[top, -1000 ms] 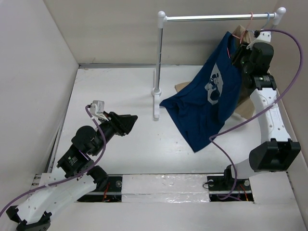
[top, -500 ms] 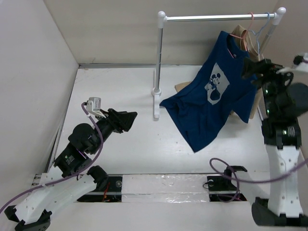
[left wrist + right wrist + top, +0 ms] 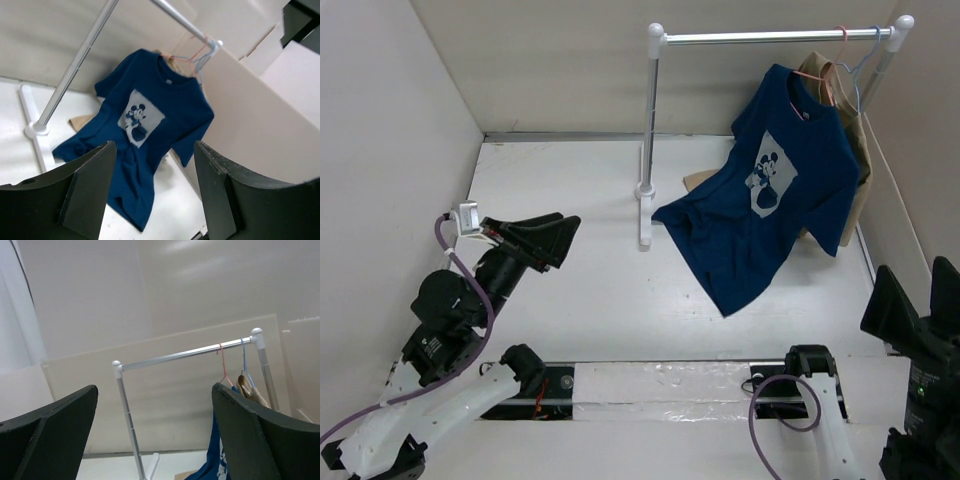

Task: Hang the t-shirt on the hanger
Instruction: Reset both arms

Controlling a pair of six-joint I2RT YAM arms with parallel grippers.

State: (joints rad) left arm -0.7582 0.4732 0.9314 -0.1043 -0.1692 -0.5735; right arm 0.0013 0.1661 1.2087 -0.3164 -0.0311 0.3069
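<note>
1. Top view: the navy t-shirt (image 3: 770,190) hangs on the pink hanger (image 3: 833,62) at the right end of the rail (image 3: 760,37). Your left gripper (image 3: 563,235) is part open and your right gripper (image 3: 918,300) splayed wide, both empty and well apart from it.
2. Left wrist: the navy t-shirt (image 3: 150,115) sits far beyond the spread fingers (image 3: 90,190). I judge it light and limp; pinch it at the collar or shoulder seams.
3. Right wrist: the fingers (image 3: 55,440) are wide; the pink hanger (image 3: 223,365) is hooked over the rail, distant.

- Your navy t-shirt (image 3: 770,200), pale mouse print facing out, hangs tilted on the hanger, its hem spread low to the left.
- Your pink wire hanger (image 3: 841,38) hooks over the rail (image 3: 760,38) near its right end.
</note>
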